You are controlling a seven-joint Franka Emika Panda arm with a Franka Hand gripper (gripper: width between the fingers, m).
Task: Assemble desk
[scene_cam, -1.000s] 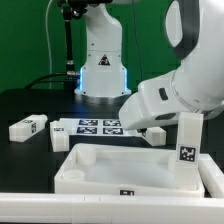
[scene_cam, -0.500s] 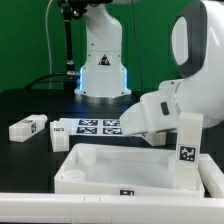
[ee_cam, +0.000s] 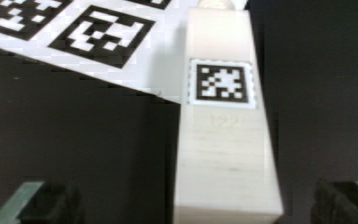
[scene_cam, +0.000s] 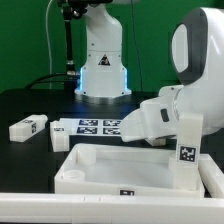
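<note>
The desk is, by my judgement, at an early stage. One leg (ee_cam: 220, 120) lies flat on the dark surface (ee_cam: 51, 140) between the fingers (ee_cam: 34, 200) of the gripper (ee_cam: 190, 200), which is wide open with a gap on each side and grips nothing. Just beside that leg is a corner of the marker board (ee_cam: 78, 30); whether they touch I cannot tell. Its other side faces bare surface, so there looks to be room to close and lift. Outward, the rimmed top (scene_cam: 75, 165) lies at the near edge of the surface. An upright leg (scene_cam: 186, 145) stands at its corner on the exterior view's right, apparently fitted and close to the arm (scene_cam: 160, 112). Another loose leg (scene_cam: 28, 127) lies toward the exterior view's left. A fourth is beside the marker board's left edge in that view; three legs seem left to fit.
</note>
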